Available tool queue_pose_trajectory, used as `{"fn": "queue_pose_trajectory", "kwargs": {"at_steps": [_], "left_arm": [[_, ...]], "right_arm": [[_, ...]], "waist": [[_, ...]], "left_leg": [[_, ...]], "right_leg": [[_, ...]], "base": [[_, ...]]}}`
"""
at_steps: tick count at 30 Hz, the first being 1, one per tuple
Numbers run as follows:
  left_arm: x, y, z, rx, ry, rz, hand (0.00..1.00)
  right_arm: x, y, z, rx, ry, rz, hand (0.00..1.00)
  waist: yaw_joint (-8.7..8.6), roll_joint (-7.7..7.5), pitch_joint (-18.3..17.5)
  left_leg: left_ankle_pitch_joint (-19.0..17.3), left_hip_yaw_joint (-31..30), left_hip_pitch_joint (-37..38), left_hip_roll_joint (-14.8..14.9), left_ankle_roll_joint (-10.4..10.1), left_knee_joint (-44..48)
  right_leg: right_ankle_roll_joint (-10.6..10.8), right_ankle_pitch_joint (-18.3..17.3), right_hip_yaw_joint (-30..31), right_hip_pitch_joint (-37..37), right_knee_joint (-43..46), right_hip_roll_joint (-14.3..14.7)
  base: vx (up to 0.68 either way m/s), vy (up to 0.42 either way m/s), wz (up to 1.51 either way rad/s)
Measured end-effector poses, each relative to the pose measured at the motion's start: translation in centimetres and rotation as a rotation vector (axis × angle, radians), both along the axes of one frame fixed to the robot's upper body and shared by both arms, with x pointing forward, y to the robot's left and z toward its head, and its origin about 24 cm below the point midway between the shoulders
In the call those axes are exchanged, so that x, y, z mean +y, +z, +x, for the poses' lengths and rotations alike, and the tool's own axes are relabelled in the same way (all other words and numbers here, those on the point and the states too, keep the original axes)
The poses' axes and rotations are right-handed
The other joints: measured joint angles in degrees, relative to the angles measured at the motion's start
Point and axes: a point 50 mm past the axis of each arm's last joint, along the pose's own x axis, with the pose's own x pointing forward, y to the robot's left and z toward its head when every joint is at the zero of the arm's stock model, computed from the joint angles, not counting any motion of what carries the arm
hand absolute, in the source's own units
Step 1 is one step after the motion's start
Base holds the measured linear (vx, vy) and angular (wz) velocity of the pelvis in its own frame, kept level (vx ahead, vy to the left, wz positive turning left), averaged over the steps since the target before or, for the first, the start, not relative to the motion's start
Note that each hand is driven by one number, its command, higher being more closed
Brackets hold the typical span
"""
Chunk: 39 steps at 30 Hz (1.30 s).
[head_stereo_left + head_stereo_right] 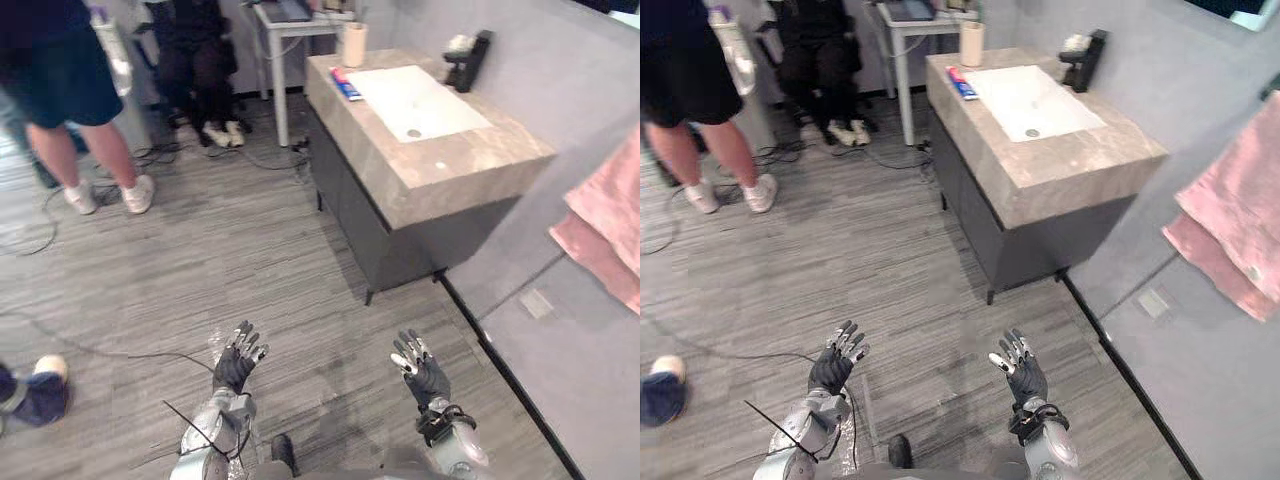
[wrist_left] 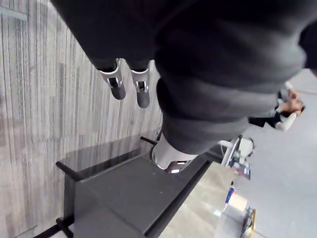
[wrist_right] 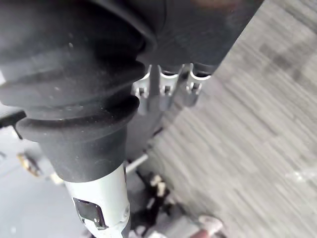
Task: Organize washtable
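Observation:
The washtable (image 1: 470,165) is a stone-topped cabinet with a white sink (image 1: 420,100), standing ahead and to the right against the grey wall. On its far end stand a beige cup (image 1: 354,44), a blue and red tube (image 1: 346,84) and a black dispenser (image 1: 470,60). My left hand (image 1: 237,362) and right hand (image 1: 420,368) hang low over the wooden floor, well short of the cabinet. Both are open with fingers spread and hold nothing.
A pink towel (image 1: 608,225) hangs on the right wall. A person in dark shorts (image 1: 70,90) stands at the far left, with another shoe (image 1: 40,385) at the left edge. A white table (image 1: 290,30) and a seated person (image 1: 205,60) are behind.

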Motion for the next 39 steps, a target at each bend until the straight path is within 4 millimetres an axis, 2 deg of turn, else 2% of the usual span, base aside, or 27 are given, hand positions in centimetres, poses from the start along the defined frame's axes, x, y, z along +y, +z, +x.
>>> {"fn": "queue_pose_trajectory", "kwargs": {"at_steps": [1, 2, 5, 9, 12, 14, 15, 20, 22, 23, 24, 25, 26, 27, 28, 29, 30, 31, 32, 33, 34, 35, 36, 37, 38, 39], "left_arm": [[0.0, 0.0, 0.0, -0.001, 0.001, 0.002, 0.00], [0.0, 0.3, 0.2, -0.010, 0.009, 0.005, 0.00], [-0.7, 0.7, 0.5, -0.042, 0.038, -0.022, 0.00], [-2.0, 0.3, -0.4, -0.019, 0.083, -0.076, 0.00], [-2.4, 0.4, -0.4, -0.025, 0.085, -0.090, 0.00], [-2.3, 0.4, -0.5, -0.023, 0.089, -0.088, 0.00], [-2.2, 0.4, -0.5, -0.023, 0.091, -0.089, 0.00], [-2.0, 1.3, -0.1, -0.059, 0.111, -0.087, 0.00], [-1.3, 1.4, -0.2, -0.061, 0.157, -0.076, 0.00], [-0.6, 1.4, -0.3, -0.056, 0.188, -0.060, 0.00], [-0.1, 1.4, -0.4, -0.053, 0.211, -0.047, 0.00], [0.1, 1.4, -0.4, -0.051, 0.220, -0.039, 0.00], [0.4, 1.4, -0.4, -0.046, 0.221, -0.009, 0.00], [0.8, 1.6, -0.4, -0.053, 0.212, 0.017, 0.00], [0.7, 1.4, -0.7, -0.042, 0.209, 0.027, 0.00], [-0.3, 0.9, -1.1, -0.018, 0.212, -0.007, 0.00], [0.2, 0.9, -0.8, -0.016, 0.205, 0.018, 0.00], [-0.1, 1.1, -0.5, -0.016, 0.167, 0.041, 0.00], [-0.2, 1.1, -0.3, -0.019, 0.151, 0.051, 0.00], [-0.4, 1.2, -0.2, -0.023, 0.145, 0.052, 0.00], [-0.6, 1.1, -0.1, -0.021, 0.144, 0.045, 0.00], [-0.6, 1.1, -0.1, -0.020, 0.144, 0.048, 0.00], [-0.4, 0.8, -0.1, -0.009, 0.137, 0.056, 0.00], [-0.4, 0.6, -0.2, 0.002, 0.129, 0.061, 0.00], [-0.5, 0.6, -0.3, 0.004, 0.125, 0.061, 0.00], [-0.7, 0.6, -0.3, 0.006, 0.115, 0.059, 0.00]], "right_arm": [[0.3, 0.1, 0.3, -0.008, 0.008, 0.001, 0.00], [0.8, 0.4, 0.7, -0.027, 0.033, 0.005, 0.00], [1.1, 0.6, 1.0, -0.034, 0.046, 0.007, 0.00], [0.6, 0.4, 0.7, -0.027, 0.067, -0.039, 0.00], [0.8, 0.1, 0.2, -0.006, 0.101, -0.049, 0.00], [1.5, -0.2, -0.1, 0.009, 0.128, -0.043, 0.00], [1.9, -0.2, -0.1, 0.010, 0.142, -0.038, 0.00], [3.3, 0.0, 0.1, -0.001, 0.163, -0.018, 0.00], [3.8, 0.2, 0.5, -0.009, 0.173, -0.014, 0.00], [4.4, 0.5, 0.9, -0.025, 0.197, -0.011, 0.00], [4.9, 0.8, 1.2, -0.040, 0.220, -0.013, 0.00], [5.1, 0.9, 1.3, -0.048, 0.234, -0.020, 0.00], [5.7, 0.9, 1.2, -0.050, 0.255, -0.030, 0.00], [6.1, 0.9, 1.1, -0.052, 0.262, -0.029, 0.00], [6.0, 0.9, 0.6, -0.055, 0.265, -0.039, 0.00], [5.2, 1.3, 0.3, -0.084, 0.282, -0.074, 0.00], [5.7, 0.5, 0.1, -0.039, 0.315, -0.069, 0.00], [5.5, -0.3, -0.4, 0.007, 0.320, -0.072, 0.00], [5.3, -0.6, -0.5, 0.021, 0.317, -0.074, 0.00], [5.0, -0.8, -0.6, 0.030, 0.315, -0.084, 0.00], [4.9, -0.7, -0.5, 0.028, 0.313, -0.086, 0.00], [5.0, -0.7, -0.4, 0.024, 0.313, -0.085, 0.00], [5.1, -0.6, -0.2, 0.017, 0.314, -0.082, 0.00], [5.4, -0.4, 0.0, 0.008, 0.312, -0.074, 0.00], [5.5, -0.2, 0.2, 0.000, 0.312, -0.071, 0.00], [5.6, -0.1, 0.3, -0.005, 0.311, -0.070, 0.00]], "waist": [[-0.07, -1.01, -0.38], [-0.15, -1.22, -0.49], [-0.07, -0.33, -0.15], [-0.03, -0.10, -0.21], [-0.06, -0.14, -0.16], [0.52, -0.47, -0.19], [1.47, -0.72, -0.27], [3.23, -2.25, -0.16], [3.86, -2.68, 0.35], [4.52, -2.66, 0.63], [4.85, -2.37, 1.42], [4.82, -2.35, 2.10], [4.52, -4.02, 2.66], [4.12, -6.31, 3.21], [3.59, -4.76, 3.42], [3.15, 1.04, 3.25], [3.72, -0.42, 4.07], [3.16, -1.22, 4.27], [2.92, -1.03, 4.41], [2.39, -0.57, 4.86], [2.23, -0.96, 5.29], [2.29, -1.48, 5.54], [2.09, -2.65, 5.59], [1.42, -3.60, 5.15], [1.08, -3.77, 4.86], [0.88, -3.69, 4.29]], "left_leg": [[0.29, -0.07, -0.19, -0.70, -0.35, -0.24], [2.23, -0.40, -0.76, -1.35, -0.96, -0.90], [5.63, -1.14, 0.07, 0.05, -2.52, -4.59], [5.08, -0.25, 1.17, 2.06, -3.28, -4.97], [5.07, 0.42, 0.15, 2.56, -3.28, -4.99], [5.30, 0.56, -0.21, 2.51, -3.37, -4.99], [5.47, 0.52, -0.45, 2.33, -3.36, -4.97], [5.99, -1.43, -3.55, 0.22, -2.67, -4.90], [5.83, -1.46, -4.05, -0.13, -2.47, -4.56], [5.79, -1.46, -3.85, 0.17, -2.40, -4.53], [5.25, -1.51, -3.58, 0.72, -1.68, -3.64], [4.72, -1.70, -3.18, 0.75, -1.02, -3.13], [0.81, -1.45, -1.54, -0.79, 0.41, -1.39], [-2.19, 0.33, -3.86, -2.24, 3.59, 8.93], [-11.82, 1.79, -8.13, -0.94, 3.41, 30.28], [-22.53, -0.13, -7.97, 4.06, 2.48, 32.71], [-25.26, 0.63, -6.67, 2.07, 2.61, 33.16], [-24.43, 0.40, -5.51, 0.31, 4.29, 30.27], [-24.10, 0.20, -4.85, -0.10, 4.73, 28.31], [-23.61, -0.14, -2.94, -0.76, 5.17, 24.21], [-22.41, -0.26, -0.15, -1.86, 4.96, 20.21], [-21.93, -0.45, 1.42, -2.85, 4.65, 18.55], [-21.74, -1.05, 4.18, -4.74, 4.37, 16.45], [-21.75, -1.65, 5.94, -6.28, 4.34, 15.17], [-21.80, -1.61, 6.79, -6.57, 4.27, 14.88], [-22.82, -1.93, 7.82, -6.77, 3.95, 14.69]], "right_leg": [[0.21, -1.31, 1.43, 0.80, -1.63, -0.40], [0.58, -2.95, 2.66, 1.21, -3.65, -0.55], [2.73, -4.23, 1.81, 1.22, -4.09, 0.76], [2.69, -4.33, 1.70, 2.74, -4.43, 2.60], [3.25, -4.07, 0.80, 2.20, -5.88, 2.70], [3.46, -3.90, 0.28, 2.19, -5.90, 2.53], [3.63, -3.80, -0.01, 2.19, -6.03, 2.32], [5.18, -2.79, -5.25, 2.77, -7.50, -0.01], [6.32, -1.97, -6.25, 1.74, -4.77, -0.57], [6.65, -1.40, -6.12, -0.82, 0.91, -0.62], [5.09, 0.24, -6.31, -3.88, 8.87, -0.59], [4.49, 1.75, -6.60, -5.18, 12.73, -0.75], [1.99, 7.13, -7.39, -9.04, 20.68, -3.88], [2.15, 7.65, -7.77, -10.77, 24.99, -6.89], [2.82, 4.68, -7.44, -13.99, 32.18, -6.50], [2.02, -2.58, -8.81, -15.12, 32.81, -0.53], [3.29, -7.05, -7.45, -17.21, 28.82, 0.99], [2.79, -7.26, -8.99, -18.67, 21.98, 2.17], [2.69, -7.03, -9.24, -19.41, 18.44, 3.18], [2.96, -3.71, -9.38, -19.89, 9.46, 4.73], [4.41, 0.86, -10.05, -19.53, 1.00, 4.80], [4.75, 2.89, -10.46, -19.43, -1.89, 4.48], [4.48, 5.52, -10.61, -19.32, -5.50, 3.67], [3.65, 7.09, -10.39, -19.20, -7.27, 2.75], [2.39, 7.96, -10.34, -19.21, -7.47, 2.63], [0.20, 9.41, -10.45, -19.17, -7.40, 2.79]], "base": [[0.01, -0.122, 0.37], [0.01, -0.120, 0.28], [-0.01, -0.164, 0.19], [-0.05, -0.132, -0.07], [-0.07, -0.032, 0.09], [-0.05, -0.002, 0.17], [-0.02, 0.015, 0.21], [0.01, 0.044, 0.52], [0.02, 0.075, 0.33], [0.02, 0.088, 0.22], [0.02, 0.095, 0.25], [0.00, 0.160, 0.41], [0.04, 0.172, 0.45], [0.06, 0.182, 0.42], [0.06, 0.088, 0.16], [-0.04, 0.089, -0.27], [-0.03, 0.058, -0.20], [0.01, 0.057, -0.05], [0.16, 0.041, 0.40], [0.30, 0.075, 0.37], [0.26, 0.069, 0.32], [0.29, 0.044, 0.28], [0.34, -0.022, 0.39], [0.43, -0.044, 0.47], [0.41, -0.080, 0.52], [0.53, -0.142, 0.51]]}}
